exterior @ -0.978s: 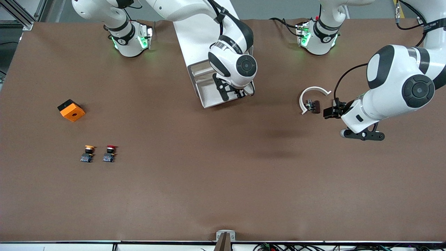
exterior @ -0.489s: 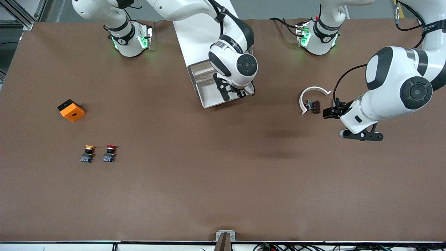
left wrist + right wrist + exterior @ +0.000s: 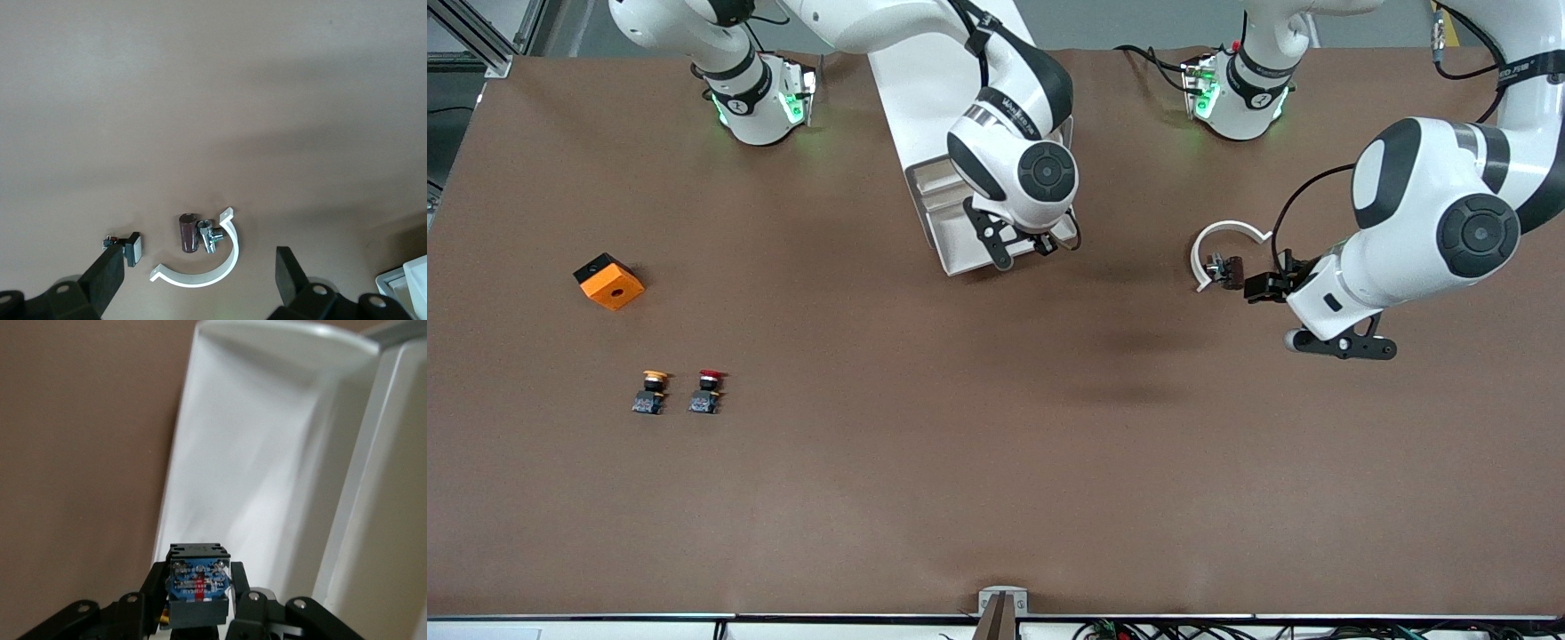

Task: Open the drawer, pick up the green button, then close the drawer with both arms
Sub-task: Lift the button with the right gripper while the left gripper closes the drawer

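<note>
The button — only its black body and bluish base visible — is clamped between the fingers of the right pincer, directly over the pulled-out drawer of the white cabinet. The drawer's pale inner wall fills the middle and right of the right wrist view. The left pincer hangs with its fingers wide apart — holding nothing — over a white curved clip and a small brown cylinder toward the left arm's end of the worktop. Toward the right arm's end lie an orange block and, nearer the front camera, an orange-capped button just beside a red-capped button.
</note>
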